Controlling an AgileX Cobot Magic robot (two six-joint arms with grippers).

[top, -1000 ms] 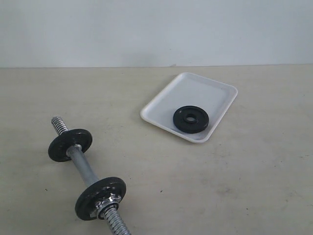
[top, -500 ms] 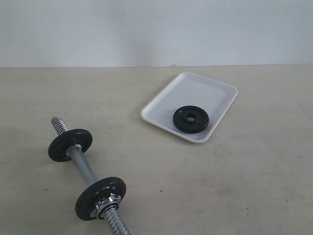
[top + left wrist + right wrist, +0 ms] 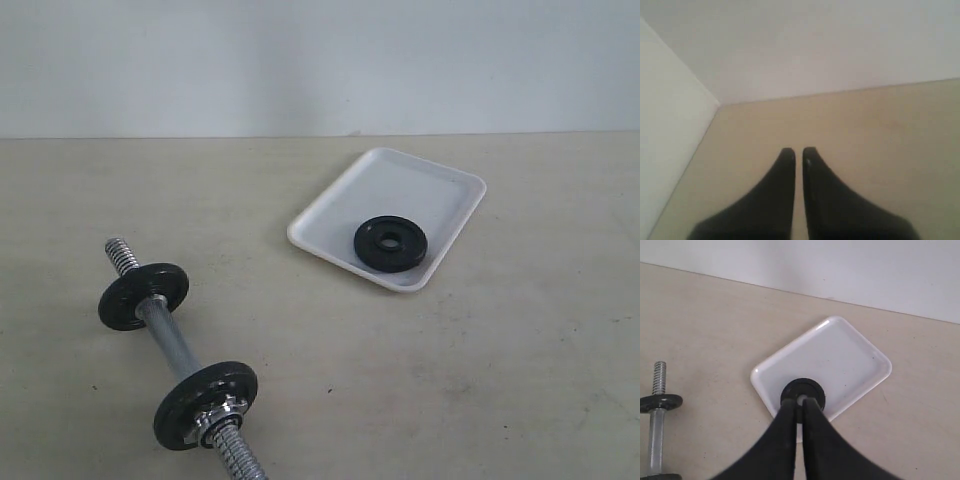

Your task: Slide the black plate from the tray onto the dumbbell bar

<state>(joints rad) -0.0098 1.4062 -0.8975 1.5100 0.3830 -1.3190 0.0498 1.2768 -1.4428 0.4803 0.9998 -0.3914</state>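
Note:
The black plate (image 3: 390,242) lies flat at the near edge of the white tray (image 3: 420,185) at centre right. The dumbbell bar (image 3: 170,340) lies on the table at the lower left, with two black discs and a silver nut on it. Neither arm shows in the exterior view. In the right wrist view my right gripper (image 3: 798,401) is shut and empty, high above the table, and its tips cover part of the black plate (image 3: 802,388) on the tray (image 3: 840,357). My left gripper (image 3: 798,151) is shut and empty over bare table.
A pale wall (image 3: 320,60) rises behind the beige table (image 3: 500,380). The left wrist view shows a white side panel (image 3: 665,120) beside the table. One end of the bar (image 3: 658,405) shows in the right wrist view.

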